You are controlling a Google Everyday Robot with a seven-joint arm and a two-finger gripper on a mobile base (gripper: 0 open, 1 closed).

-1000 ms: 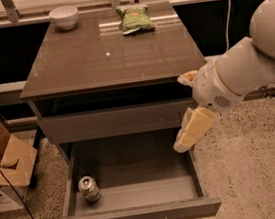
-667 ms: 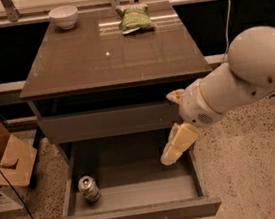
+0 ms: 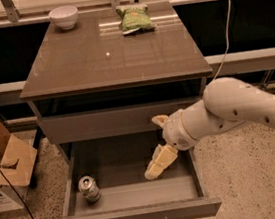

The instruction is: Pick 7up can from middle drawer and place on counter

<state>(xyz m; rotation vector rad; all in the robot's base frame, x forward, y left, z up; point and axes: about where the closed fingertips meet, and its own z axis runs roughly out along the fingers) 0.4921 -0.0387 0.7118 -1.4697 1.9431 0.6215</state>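
- The 7up can (image 3: 89, 188) sits in the front left corner of the middle drawer (image 3: 136, 216), which is open so the can is easy to reach.
- The gripper (image 3: 152, 148) hangs over the drawer's right side, well apart from the can.
- Its jaws look spread open, I think, ready to grab.
- The worktop (image 3: 111, 59) above the drawer is where the can goes.

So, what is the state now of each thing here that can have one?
Middle drawer: pulled open.
Upper drawer: shut.
Can: seems upright, in the middle drawer's front left corner, not gripped.
Gripper: open, empty, over the drawer's right part, apart from the can.
Bowl: upright on the counter, back left.
Snack bag: lying on the counter, at the back.
Cardboard box: flaps open, on the floor.
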